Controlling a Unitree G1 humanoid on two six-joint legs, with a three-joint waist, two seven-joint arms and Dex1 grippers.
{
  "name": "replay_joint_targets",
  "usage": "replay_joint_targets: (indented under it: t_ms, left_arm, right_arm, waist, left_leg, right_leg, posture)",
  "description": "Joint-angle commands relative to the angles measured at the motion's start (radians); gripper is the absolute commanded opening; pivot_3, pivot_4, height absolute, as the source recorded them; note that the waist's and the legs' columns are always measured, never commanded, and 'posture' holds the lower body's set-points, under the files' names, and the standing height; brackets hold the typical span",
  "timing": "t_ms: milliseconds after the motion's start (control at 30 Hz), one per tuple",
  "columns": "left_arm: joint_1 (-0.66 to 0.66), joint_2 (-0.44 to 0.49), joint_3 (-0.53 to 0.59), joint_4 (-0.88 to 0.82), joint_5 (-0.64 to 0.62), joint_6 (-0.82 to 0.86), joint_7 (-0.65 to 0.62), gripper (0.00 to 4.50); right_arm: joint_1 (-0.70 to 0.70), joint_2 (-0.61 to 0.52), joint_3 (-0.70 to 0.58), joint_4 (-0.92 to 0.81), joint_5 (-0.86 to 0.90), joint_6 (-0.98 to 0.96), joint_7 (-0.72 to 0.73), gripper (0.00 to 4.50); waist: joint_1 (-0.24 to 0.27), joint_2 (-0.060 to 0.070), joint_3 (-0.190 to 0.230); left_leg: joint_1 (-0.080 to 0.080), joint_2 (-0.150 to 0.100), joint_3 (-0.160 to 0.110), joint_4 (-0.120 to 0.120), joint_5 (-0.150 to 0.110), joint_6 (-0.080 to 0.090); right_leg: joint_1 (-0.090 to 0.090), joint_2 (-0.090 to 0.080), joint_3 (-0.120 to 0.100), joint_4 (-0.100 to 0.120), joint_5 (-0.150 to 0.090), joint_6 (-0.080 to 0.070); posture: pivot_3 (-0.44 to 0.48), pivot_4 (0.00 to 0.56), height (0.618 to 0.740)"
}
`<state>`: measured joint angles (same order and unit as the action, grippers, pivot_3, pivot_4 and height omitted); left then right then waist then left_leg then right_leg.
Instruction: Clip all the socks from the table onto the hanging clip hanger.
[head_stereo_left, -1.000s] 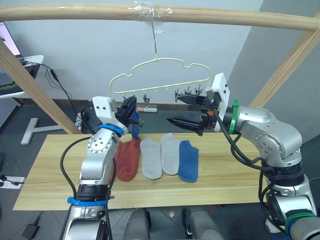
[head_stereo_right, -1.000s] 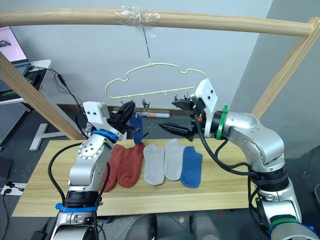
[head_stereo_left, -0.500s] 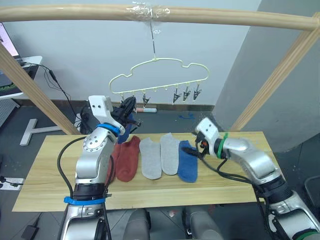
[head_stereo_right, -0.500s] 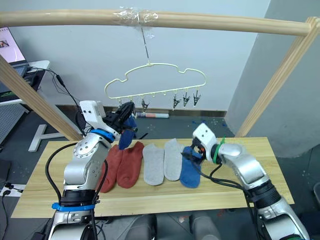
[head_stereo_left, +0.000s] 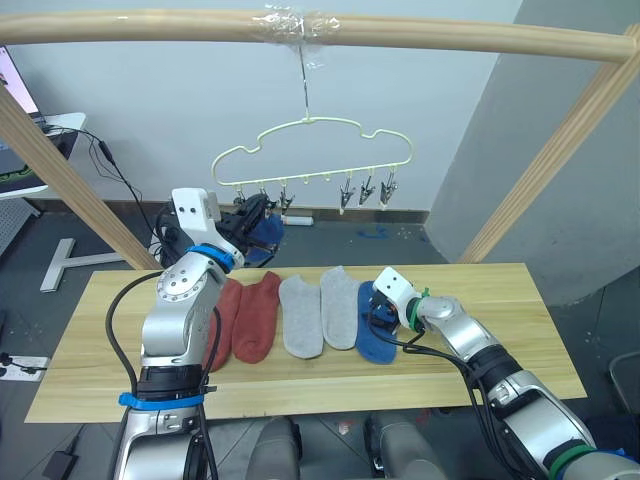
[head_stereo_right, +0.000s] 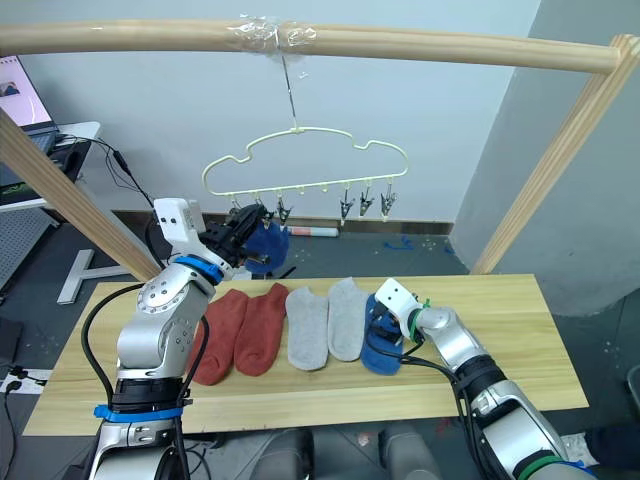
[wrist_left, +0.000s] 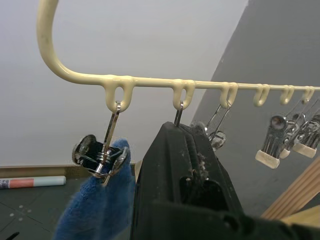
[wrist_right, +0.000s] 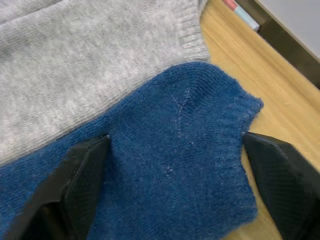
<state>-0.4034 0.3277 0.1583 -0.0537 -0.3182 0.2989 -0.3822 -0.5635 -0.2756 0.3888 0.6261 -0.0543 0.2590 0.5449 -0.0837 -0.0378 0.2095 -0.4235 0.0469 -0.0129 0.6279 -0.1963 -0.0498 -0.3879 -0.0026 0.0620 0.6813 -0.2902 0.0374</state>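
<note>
The pale-yellow clip hanger hangs from the top pole with a row of silver clips. My left gripper is raised to its leftmost clips and shut on the second one, beside a hanging blue sock. In the left wrist view that blue sock reaches the jaws of the first clip. On the table lie two rust-red socks, two grey socks and a second blue sock. My right gripper is open, low over this sock's cuff, one finger on each side.
A round wooden pole frame spans the scene, with slanted posts at the left and right. A desk with cables stands behind on the left. Bare tabletop stretches to the right of the socks.
My right arm dropped from hanger height to the table, and its open fingers now straddle the blue sock's cuff. My left gripper stayed beside the hanging blue sock at the first clips.
</note>
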Motion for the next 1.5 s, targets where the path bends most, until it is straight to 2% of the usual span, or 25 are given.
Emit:
replay_joint_targets:
  t_ms: [33,300,633,767,967,1200,1500]
  left_arm:
    - [0.006,0.009,0.018,-0.049,-0.011,-0.001,0.004,0.00]
    - [0.012,0.004,0.015,-0.054,-0.002,-0.003,0.009,0.00]
    - [0.043,-0.017,0.000,-0.089,0.009,-0.015,0.025,0.00]
    - [0.051,-0.018,-0.008,-0.094,0.027,-0.036,0.027,0.92]
    - [0.064,-0.009,-0.008,-0.105,0.050,-0.045,0.032,2.80]
    - [0.103,-0.017,-0.034,-0.137,0.070,-0.049,0.034,2.80]
    - [0.070,-0.015,-0.072,-0.077,0.144,-0.120,0.054,2.80]
  right_arm:
    - [0.016,-0.014,-0.027,0.072,-0.028,-0.010,-0.009,2.86]
    - [0.045,-0.039,-0.049,0.015,-0.036,-0.040,0.033,0.04]
    - [0.116,-0.109,-0.096,-0.210,-0.019,0.016,0.092,0.04]
    - [0.125,-0.111,-0.109,-0.246,-0.021,0.041,0.093,0.00]
    - [0.128,-0.106,-0.131,-0.263,-0.014,0.067,0.086,0.00]
    - [0.124,-0.103,-0.133,-0.271,-0.017,0.074,0.092,0.00]
    - [0.115,-0.101,-0.140,-0.274,-0.016,0.069,0.094,0.00]
  waist:
    - [0.000,0.000,0.000]
    - [0.001,0.000,0.000]
    - [-0.001,0.000,0.000]
    - [-0.002,0.000,0.000]
    - [0.000,0.000,0.000]
    - [0.000,0.000,0.000]
    - [0.000,0.000,0.000]
  left_leg:
    - [0.001,0.000,0.000,0.000,0.000,0.000]
    - [0.004,0.000,0.002,0.000,0.000,0.000]
    - [0.003,0.000,0.003,0.000,0.000,0.000]
    - [0.003,0.000,0.004,0.000,0.000,0.000]
    - [0.002,0.000,0.005,0.000,0.000,0.000]
    - [0.002,0.000,0.005,0.000,0.000,0.000]
    - [0.002,0.000,0.006,0.000,0.000,0.000]
  right_leg:
    - [0.000,0.000,0.000,0.000,0.000,0.000]
    - [0.003,0.000,0.002,0.000,0.000,0.002]
    - [0.001,0.000,0.004,0.000,0.000,0.002]
    - [0.001,0.000,0.005,0.000,0.000,0.002]
    - [0.000,0.000,0.005,-0.001,0.000,0.002]
    - [0.000,0.000,0.005,-0.001,0.000,0.002]
    - [0.000,0.000,0.006,-0.001,0.000,0.002]
  posture:
    - [-0.070,0.190,0.740]
    - [-0.075,0.190,0.740]
    - [-0.083,0.192,0.740]
    - [-0.085,0.193,0.740]
    - [-0.090,0.193,0.740]
    - [-0.090,0.193,0.740]
    - [-0.090,0.198,0.740]
